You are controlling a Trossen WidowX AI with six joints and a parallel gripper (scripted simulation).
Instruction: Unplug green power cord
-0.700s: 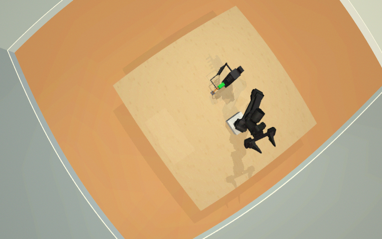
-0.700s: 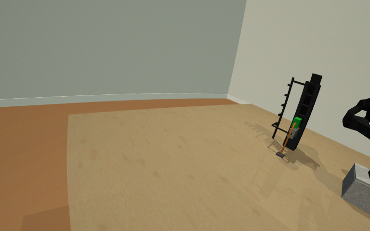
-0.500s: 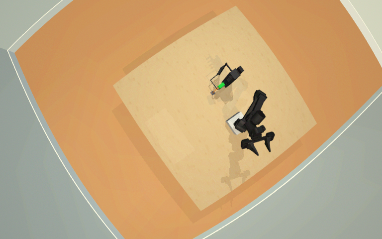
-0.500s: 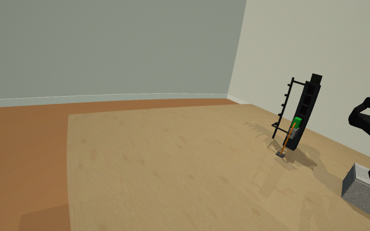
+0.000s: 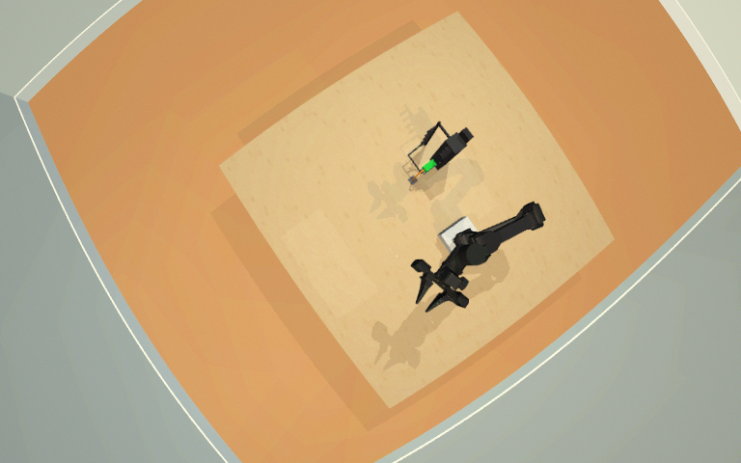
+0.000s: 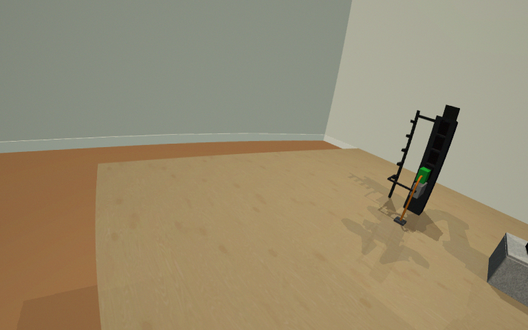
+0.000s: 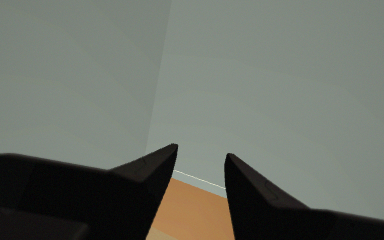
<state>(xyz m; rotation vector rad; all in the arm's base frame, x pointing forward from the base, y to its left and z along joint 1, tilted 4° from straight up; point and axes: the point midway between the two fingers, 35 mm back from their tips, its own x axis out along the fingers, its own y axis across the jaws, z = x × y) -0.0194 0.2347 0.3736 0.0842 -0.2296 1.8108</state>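
Claw (image 5: pixel 431 303) hangs over the near part of the tabletop (image 5: pixel 339 179), its two dark fingers partly drawn toward each other with a gap between them and nothing in that gap. In the wrist view the fingers frame only grey wall and a strip of orange floor (image 7: pixel 195 210). From above, the black arm (image 5: pixel 480 245) reaches out from its pale grey base (image 5: pixel 452 229), the elbow pointing one way and the claw the other, away from the power strip.

The power strip (image 6: pixel 438 155) stands well apart from the claw, a tall black bar leaning slightly and rising from the tabletop, with a row of sockets down its face. Beside it stands a thin black frame (image 6: pixel 405 155) with short pegs along one post, joined to the strip by cross bars. The green plug (image 6: pixel 423 174) sits in one of the lower sockets, plugged in, with a light grey block (image 6: pixel 419 190) just below it. An orange cord (image 6: pixel 408 204) runs down from the plug at a slant to a small dark block (image 6: pixel 399 221) lying on the tabletop near the foot of the strip.

The arm does not appear in the exterior view; only a corner of its grey base (image 6: pixel 506 264) shows at the right edge.
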